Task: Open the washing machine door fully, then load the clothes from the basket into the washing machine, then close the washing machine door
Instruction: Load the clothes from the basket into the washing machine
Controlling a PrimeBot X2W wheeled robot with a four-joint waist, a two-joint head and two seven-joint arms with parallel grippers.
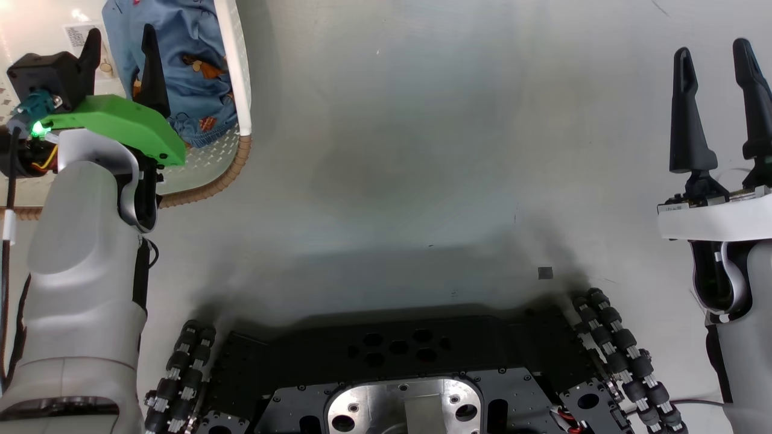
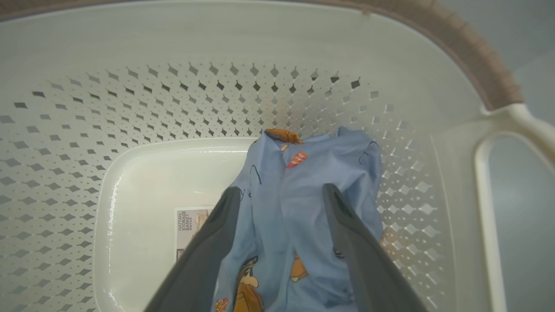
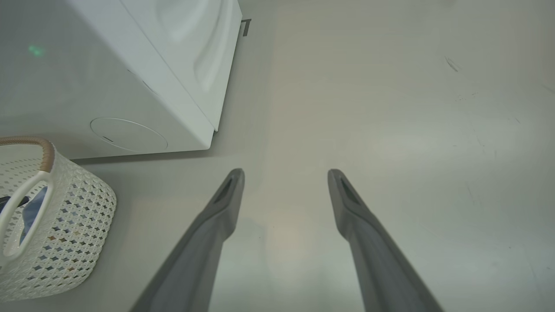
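pale grey glossy floor [image 1: 386, 150] all across the head view, smooth and lightly scuffed, with a soft dark shadow pooling toward the robot's black base [image 1: 398, 361] at the bottom edge. one small dark square mark [image 1: 545, 273] sits on the floor right of centre.

upper left of that frame: the basket [image 1: 241, 90], cream perforated plastic with a brown woven rim, standing on the floor. inside it lie the clothes [image 1: 193, 72], shiny light-blue fabric with orange and brown figures.

the left gripper [image 1: 120, 33] is over the basket, behind a green wrist housing [image 1: 120, 123]. in the left wrist view the left gripper [image 2: 282, 190] has its fingers spread wide with the blue clothes [image 2: 303, 195] lying between and beneath them. nothing is clamped; whether the tips touch the cloth, i can't tell. a printed label [image 2: 190, 229] shows on the basket's bare white bottom at the left, and a side handle [image 2: 490, 173] at the right edge.

the right gripper [image 1: 711, 49] is at the far right, fingers apart, holding nothing. in its own view the right gripper [image 3: 285, 173] points at bare floor. the washing machine [image 3: 130, 86], white, fills the upper left there, and the basket [image 3: 73, 216] stands just beside it at lower left.
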